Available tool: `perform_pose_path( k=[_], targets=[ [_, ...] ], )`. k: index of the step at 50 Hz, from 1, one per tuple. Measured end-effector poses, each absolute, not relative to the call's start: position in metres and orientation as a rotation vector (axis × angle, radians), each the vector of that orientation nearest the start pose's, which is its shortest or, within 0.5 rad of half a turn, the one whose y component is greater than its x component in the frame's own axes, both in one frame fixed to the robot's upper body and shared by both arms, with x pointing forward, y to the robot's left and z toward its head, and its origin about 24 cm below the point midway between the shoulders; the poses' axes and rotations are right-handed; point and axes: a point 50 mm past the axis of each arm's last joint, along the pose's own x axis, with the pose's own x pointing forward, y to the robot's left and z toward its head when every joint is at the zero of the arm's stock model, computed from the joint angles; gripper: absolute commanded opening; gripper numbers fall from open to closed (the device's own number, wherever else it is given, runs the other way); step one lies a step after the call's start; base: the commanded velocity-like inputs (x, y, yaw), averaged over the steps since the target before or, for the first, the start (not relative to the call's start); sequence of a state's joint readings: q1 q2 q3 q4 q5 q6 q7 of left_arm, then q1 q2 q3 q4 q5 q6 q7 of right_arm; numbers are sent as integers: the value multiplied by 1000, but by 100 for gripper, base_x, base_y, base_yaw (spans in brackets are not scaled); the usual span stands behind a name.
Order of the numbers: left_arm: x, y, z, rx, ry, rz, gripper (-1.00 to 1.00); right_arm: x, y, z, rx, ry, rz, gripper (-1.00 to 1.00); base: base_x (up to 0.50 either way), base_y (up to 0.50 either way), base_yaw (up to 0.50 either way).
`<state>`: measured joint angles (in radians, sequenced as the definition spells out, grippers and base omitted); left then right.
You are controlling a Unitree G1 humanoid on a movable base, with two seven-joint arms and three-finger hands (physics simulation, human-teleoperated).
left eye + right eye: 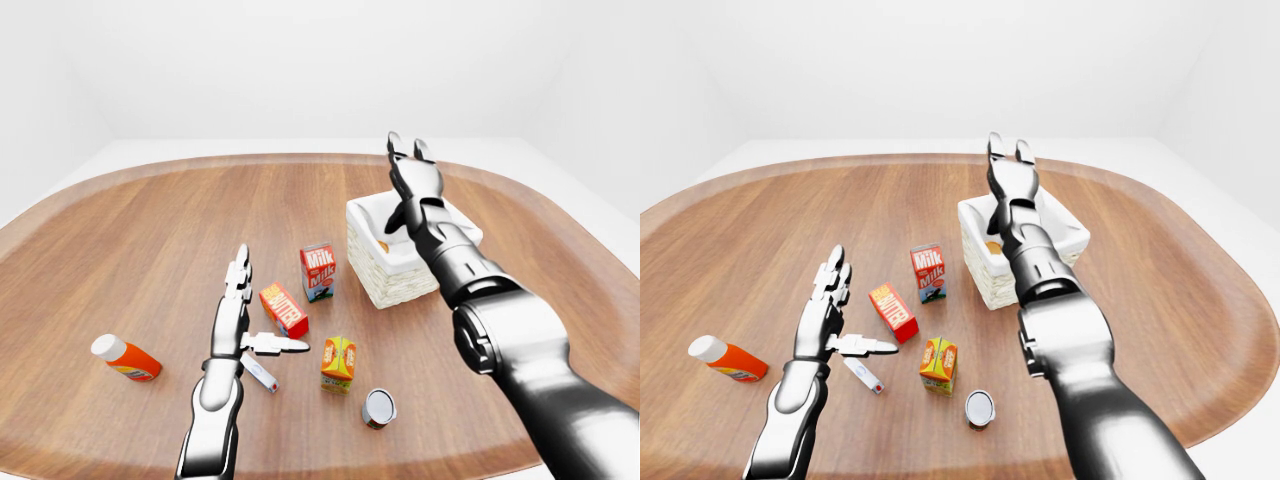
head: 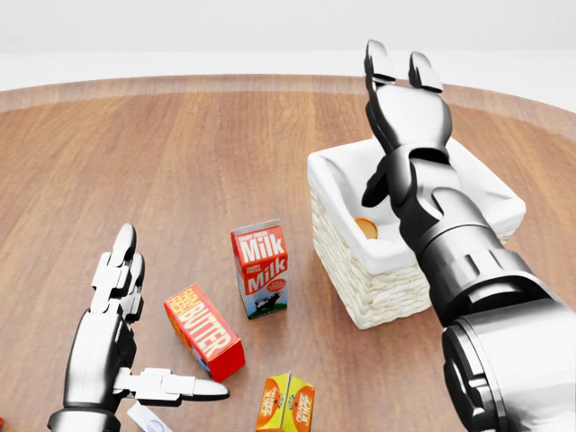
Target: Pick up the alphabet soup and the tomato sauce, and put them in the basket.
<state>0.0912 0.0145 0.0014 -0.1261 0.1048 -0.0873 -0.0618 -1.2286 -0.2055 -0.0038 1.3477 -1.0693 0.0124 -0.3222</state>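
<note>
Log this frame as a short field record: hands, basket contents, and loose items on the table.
right hand: open, empty, raised over the basket
left hand: open, empty, hovering beside the butter box
basket contents: one can, orange top showing, label unreadable
can on table: standing near the bottom edge of the left-eye view, label unclear
other items: milk carton upright, juice carton, orange bottle on its side, small white tube

A bare simulated room: blank white walls (image 1: 300,60) around one wooden table (image 1: 150,230).
</note>
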Motion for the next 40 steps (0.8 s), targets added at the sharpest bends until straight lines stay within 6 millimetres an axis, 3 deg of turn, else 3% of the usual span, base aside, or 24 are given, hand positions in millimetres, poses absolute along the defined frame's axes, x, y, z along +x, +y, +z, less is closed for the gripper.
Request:
perform_pose_path(
  k=[40],
  targets=[
    [236, 153, 58, 126, -120, -40, 100, 427, -144, 193, -894, -182, -200, 100, 0, 0, 0]
  ],
)
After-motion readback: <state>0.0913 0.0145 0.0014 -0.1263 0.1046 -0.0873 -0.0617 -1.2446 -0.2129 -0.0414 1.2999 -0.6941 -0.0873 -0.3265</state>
